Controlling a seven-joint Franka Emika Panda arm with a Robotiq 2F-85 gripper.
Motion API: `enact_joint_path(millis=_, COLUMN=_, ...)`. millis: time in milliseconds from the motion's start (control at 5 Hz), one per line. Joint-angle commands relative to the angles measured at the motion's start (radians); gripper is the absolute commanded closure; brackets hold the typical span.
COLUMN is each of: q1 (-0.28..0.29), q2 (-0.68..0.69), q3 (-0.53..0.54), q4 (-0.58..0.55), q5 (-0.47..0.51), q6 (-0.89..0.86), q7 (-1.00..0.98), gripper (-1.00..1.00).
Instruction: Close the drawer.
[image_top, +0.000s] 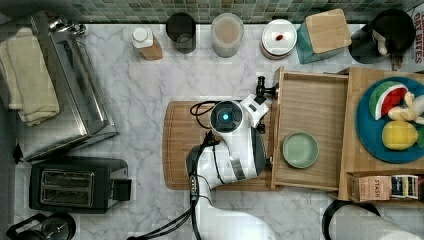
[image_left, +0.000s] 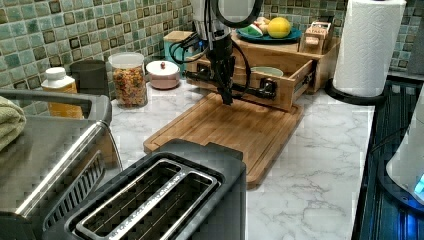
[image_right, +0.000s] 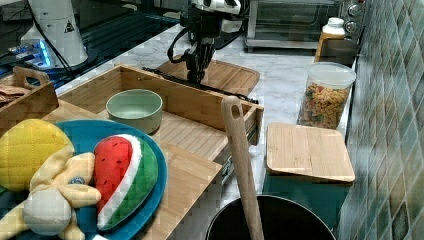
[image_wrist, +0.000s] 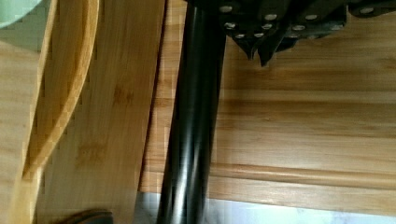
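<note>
Top view: the drawer (image_top: 310, 107) stands pulled out from the wooden organizer (image_top: 356, 150) toward the top view's left, its front wall overhanging the cutting board (image_top: 182, 145). A green bowl (image_top: 300, 149) rests on the drawer's floor near its front wall. The arm's wrist (image_top: 226, 117) covers the drawer front, so the gripper itself is hidden here. A blue plate (image_top: 372, 140) of toy fruit sits on the organizer's slab top.

Left view: the gripper (image_left: 226, 95) points down just in front of the drawer (image_left: 280, 90), beside the black bar handle (image_left: 250, 90) that runs along the front wall. Its fingers appear drawn close together with nothing between them, though the narrow angle leaves this uncertain. The cutting board (image_left: 235, 132) lies below it; a toaster (image_left: 155, 200) fills the foreground.

Right view: the drawer (image_right: 165, 107) is open, the green bowl (image_right: 134, 109) inside it. The gripper (image_right: 196, 75) hangs beyond the front wall, over the cutting board (image_right: 227, 75). A cereal jar (image_right: 326, 95) stands on the marble counter (image_right: 285, 75).

Wrist view: the bar handle (image_wrist: 191, 130) crosses the picture beside the dark fingertips (image_wrist: 254, 44), which lie close together next to the bar, not around it; contact cannot be judged.
</note>
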Motion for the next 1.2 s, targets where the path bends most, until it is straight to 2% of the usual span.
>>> enact_joint_path(millis=200, q1=-0.153, q2=-0.109, q3=-0.101, q4=-0.029, q5=0.016, q6=0.083, q7=-0.207, gripper=1.0)
enact_joint_path(millis=600, q1=-0.224, q2=-0.134, q3=-0.158, q4=0.001, q5=0.024, q6=0.104, q7=-0.345, gripper=1.0)
enact_joint_path(millis=800, q1=-0.256, q2=-0.094, q3=-0.195, q4=0.027, q5=0.095, q6=0.155, q7=-0.487, gripper=1.0)
enact_joint_path(millis=1000, q1=-0.322, q2=-0.05, q3=-0.211, q4=0.027, q5=0.205, q6=0.257, q7=-0.647, gripper=1.0)
enact_joint_path(millis=1200, q1=-0.41, q2=0.001, q3=-0.198, q4=0.085, q5=0.317, q6=0.279, q7=-0.801, gripper=1.0)
